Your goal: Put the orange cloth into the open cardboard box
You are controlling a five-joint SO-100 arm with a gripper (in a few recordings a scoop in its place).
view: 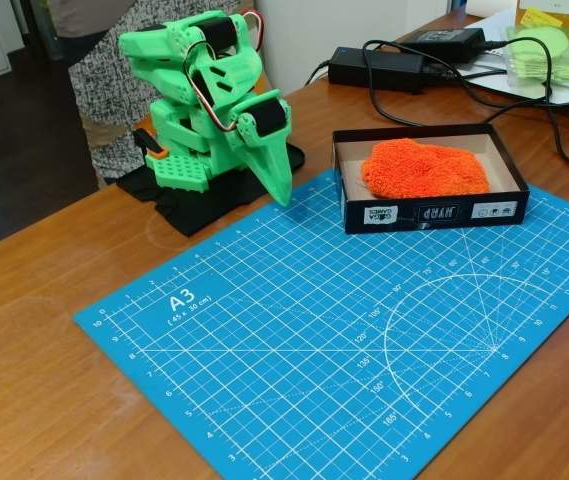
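Nothing much seems left for me to do, judging by how things lie. Taking the open cardboard box (429, 212) as my landmark: the orange cloth (425, 168) lies inside it, a lumpy heap resting on the tan floor, filling the middle and reaching toward the front wall. No part of it hangs over the rim, as far as I can see. So I judge the placing done.

My gripper (280, 185) is to the left of the box in the fixed view, well apart from it and holding nothing. My arm is folded down over its base, and my fingers point down at the far left edge of the blue cutting mat (294, 350), the same mat the box stands on. The fingers look pressed together into a single green wedge, with no gap I can make out between them.

Behind the box, on the wooden table (34, 300), lie black power adapters (376, 68) and their cables, clear of my work. If anything remains, it is only staying parked here.
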